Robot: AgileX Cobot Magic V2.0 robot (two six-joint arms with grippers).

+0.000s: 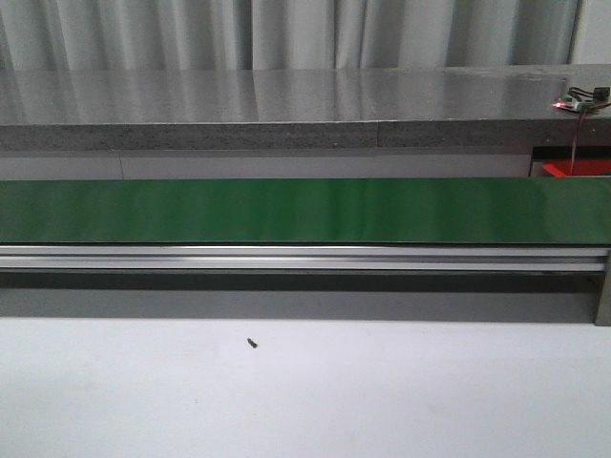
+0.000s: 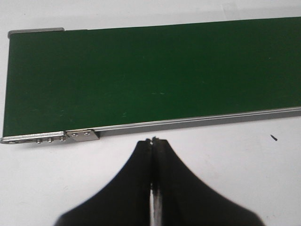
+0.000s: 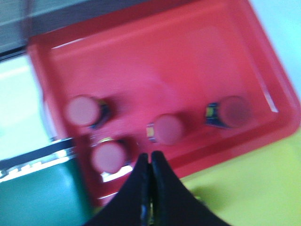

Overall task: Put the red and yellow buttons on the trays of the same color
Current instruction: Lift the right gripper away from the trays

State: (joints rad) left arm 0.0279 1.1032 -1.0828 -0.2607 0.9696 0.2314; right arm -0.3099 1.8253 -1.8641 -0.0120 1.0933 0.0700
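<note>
In the right wrist view a red tray (image 3: 155, 61) holds several red buttons, among them one (image 3: 168, 129) just beyond the fingertips and another (image 3: 108, 157) beside them. My right gripper (image 3: 150, 155) hangs shut and empty over the tray's near rim. A yellow tray (image 3: 254, 183) shows beside the red one; a yellow button partly shows on it. My left gripper (image 2: 153, 140) is shut and empty over the white table, just short of the green conveyor belt (image 2: 150, 75). In the front view neither gripper appears, and only a red tray corner (image 1: 578, 169) shows at far right.
The green belt (image 1: 305, 210) runs across the front view with an aluminium rail (image 1: 305, 258) along its near side. A grey stone ledge (image 1: 286, 110) lies behind it. A small dark speck (image 1: 252, 342) lies on the white table. A circuit board with a lit LED (image 1: 580, 101) sits at back right.
</note>
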